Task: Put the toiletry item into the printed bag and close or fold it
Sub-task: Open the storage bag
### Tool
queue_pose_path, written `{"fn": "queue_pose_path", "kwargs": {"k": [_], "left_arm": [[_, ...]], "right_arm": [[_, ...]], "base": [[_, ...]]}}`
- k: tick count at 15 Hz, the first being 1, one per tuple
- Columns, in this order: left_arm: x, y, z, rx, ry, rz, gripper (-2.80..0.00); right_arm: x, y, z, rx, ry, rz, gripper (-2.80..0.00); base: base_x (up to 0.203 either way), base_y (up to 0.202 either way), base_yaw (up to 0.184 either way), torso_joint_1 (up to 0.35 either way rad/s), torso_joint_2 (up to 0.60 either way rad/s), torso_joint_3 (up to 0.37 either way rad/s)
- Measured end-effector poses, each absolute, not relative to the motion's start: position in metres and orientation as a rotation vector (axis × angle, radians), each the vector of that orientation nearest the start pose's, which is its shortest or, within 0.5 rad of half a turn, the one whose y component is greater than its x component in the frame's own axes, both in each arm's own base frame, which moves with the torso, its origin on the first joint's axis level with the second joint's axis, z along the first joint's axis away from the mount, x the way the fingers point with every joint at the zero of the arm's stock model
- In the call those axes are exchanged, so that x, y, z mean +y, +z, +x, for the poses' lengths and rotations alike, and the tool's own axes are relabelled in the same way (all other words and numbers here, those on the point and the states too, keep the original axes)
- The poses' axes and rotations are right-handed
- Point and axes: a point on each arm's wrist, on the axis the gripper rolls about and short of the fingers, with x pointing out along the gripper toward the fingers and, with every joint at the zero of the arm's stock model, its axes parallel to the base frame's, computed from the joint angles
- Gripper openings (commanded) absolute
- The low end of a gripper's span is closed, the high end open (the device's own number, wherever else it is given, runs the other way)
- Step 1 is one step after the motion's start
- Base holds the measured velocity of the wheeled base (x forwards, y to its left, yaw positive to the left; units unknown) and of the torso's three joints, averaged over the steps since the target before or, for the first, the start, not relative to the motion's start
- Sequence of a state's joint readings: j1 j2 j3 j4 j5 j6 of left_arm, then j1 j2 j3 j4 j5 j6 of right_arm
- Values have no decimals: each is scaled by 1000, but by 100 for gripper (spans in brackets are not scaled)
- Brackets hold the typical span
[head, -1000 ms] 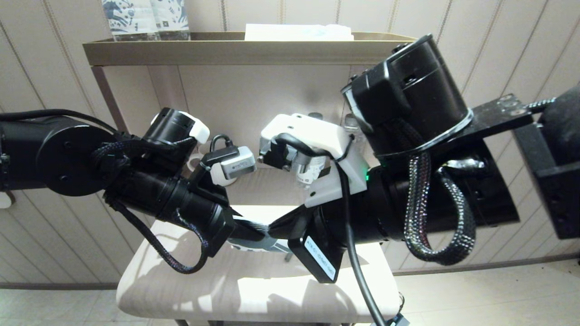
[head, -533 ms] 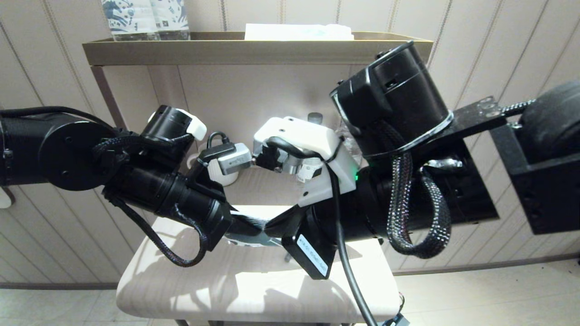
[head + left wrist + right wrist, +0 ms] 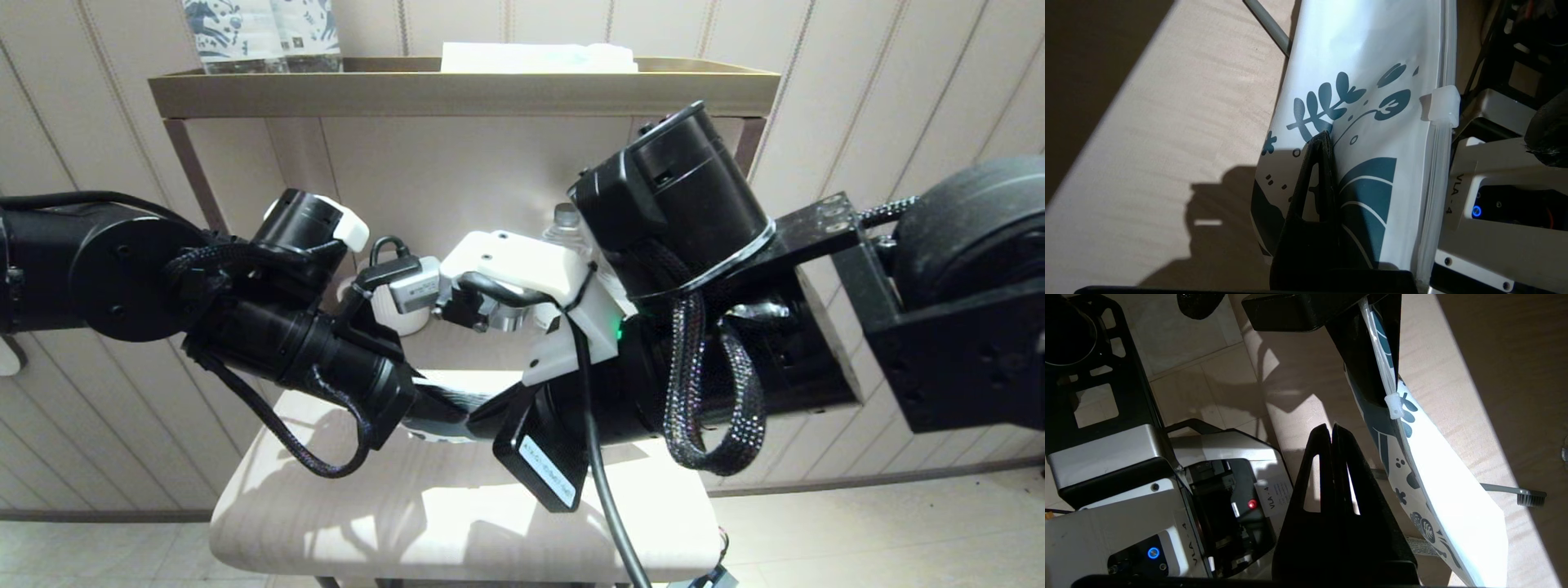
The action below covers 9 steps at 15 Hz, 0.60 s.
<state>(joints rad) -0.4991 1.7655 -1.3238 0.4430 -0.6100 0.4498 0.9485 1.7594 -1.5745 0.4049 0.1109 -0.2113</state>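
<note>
The left gripper [image 3: 1327, 141] is clamped on the printed bag [image 3: 1372, 122], which is held on edge above the pale wood-grain table [image 3: 424, 523]. The right gripper [image 3: 1332, 430] is seen pressed together on nothing, just beside the bag. The bag's glossy white film carries teal plant figures and a clear plastic slider [image 3: 1440, 107] on its zip edge. The toiletry item [image 3: 1515, 492], a thin grey-handled stick with a dark bristled head, lies on the table behind the bag. Striped panelled walls and a brass-toned shelf [image 3: 457, 90] are seen behind.

Hard light from above throws bright patches and sharp arm shadows on the beige table top [image 3: 457, 523]; the printed bag [image 3: 1447, 498] glares white in places, while both wrist views sink into dark corners
</note>
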Motion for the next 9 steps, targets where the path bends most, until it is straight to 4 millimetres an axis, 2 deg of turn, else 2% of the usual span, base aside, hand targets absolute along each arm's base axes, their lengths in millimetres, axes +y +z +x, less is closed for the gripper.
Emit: {"fn": "queue_pose_path", "kwargs": {"k": [9], "left_arm": [[-161, 211, 269, 680, -1218, 324, -280]], "right_arm": [[267, 283, 187, 416, 1013, -509, -280]], "base": [[0, 0, 0, 0, 0, 0]]}}
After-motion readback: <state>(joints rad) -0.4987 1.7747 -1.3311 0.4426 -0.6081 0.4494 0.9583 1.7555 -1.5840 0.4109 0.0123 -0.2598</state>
